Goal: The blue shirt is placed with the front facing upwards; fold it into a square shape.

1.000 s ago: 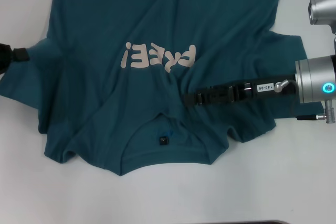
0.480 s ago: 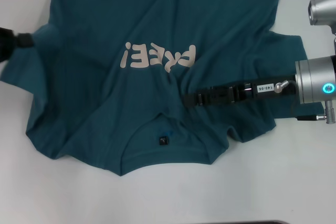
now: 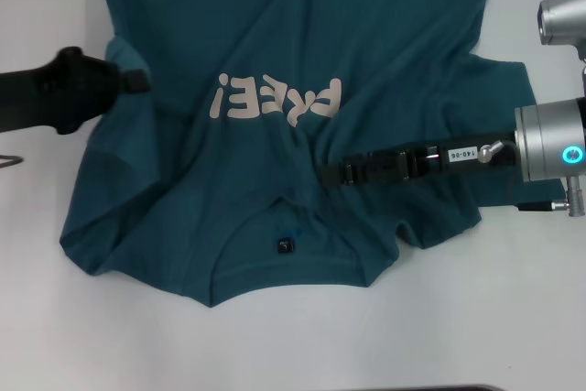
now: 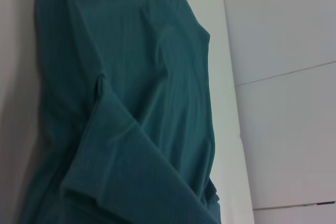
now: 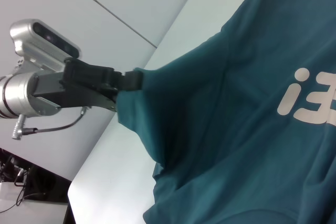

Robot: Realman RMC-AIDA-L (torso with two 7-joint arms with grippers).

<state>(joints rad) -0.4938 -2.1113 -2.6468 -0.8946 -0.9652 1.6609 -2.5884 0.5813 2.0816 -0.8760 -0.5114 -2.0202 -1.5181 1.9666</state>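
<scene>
The blue shirt lies front up on the white table, its collar and dark neck tag nearest me and the pale lettering upside down. My left gripper is shut on the shirt's left sleeve, holding it raised over the shirt's left side, just beside the lettering. The right wrist view shows that grip from the side: left gripper with teal cloth hanging from it. My right gripper lies low across the chest below the lettering, open over the cloth. The left wrist view shows draped shirt, white table and wall panels.
Bare white table surface runs along the near edge and to the left of the shirt. The right arm's silver wrist sits over the shirt's right sleeve. Pale wall panels stand beyond the table.
My left gripper has moved right, from the table's left edge to over the shirt, pulling the left sleeve up and inward. The right gripper has stayed put.
</scene>
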